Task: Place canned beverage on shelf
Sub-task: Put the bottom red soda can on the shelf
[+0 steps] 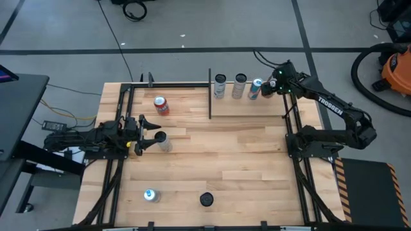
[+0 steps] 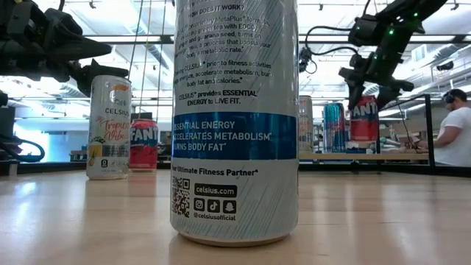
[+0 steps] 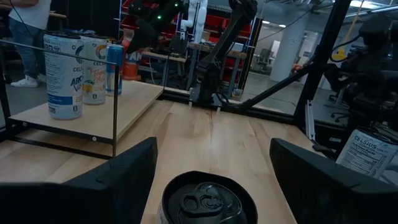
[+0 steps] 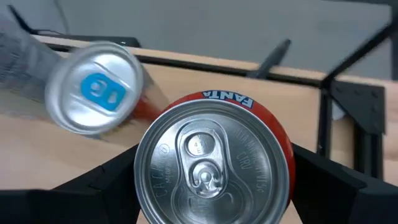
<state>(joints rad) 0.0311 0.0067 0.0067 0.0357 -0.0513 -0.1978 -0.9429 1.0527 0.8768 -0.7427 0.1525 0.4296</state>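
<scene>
The shelf (image 1: pixel 247 108) is a pale panel at the table's far right. It holds two tall Celsius cans (image 1: pixel 220 85) (image 1: pixel 240 85), a blue can and a red Fanta can (image 1: pixel 255 89). My right gripper (image 1: pixel 265 86) is above that Fanta can and shut on it (image 4: pixel 214 155). My left gripper (image 1: pixel 146 133) is at the table's left, open. Its fingers stand on either side of a black-topped Celsius can (image 3: pixel 208 202) (image 1: pixel 164 141) without touching it. That can stands upright on the tabletop. My right gripper pinches the Fanta can's upper wall just below the rim (image 4: pixel 287 149) between its two fingers, one on each side. The fingers (image 2: pixel 370 88) come from above, pointing down. The can is upright with its base down at the shelf panel (image 2: pixel 364 147).
Another red Fanta can (image 1: pixel 160 104) stands on the table at the far left. A Celsius can (image 1: pixel 151 194) and a black-topped can (image 1: pixel 206 199) stand near the front edge. A black rod (image 1: pixel 210 93) rises at the shelf's left edge. A person (image 2: pixel 452 132) stands beyond the table.
</scene>
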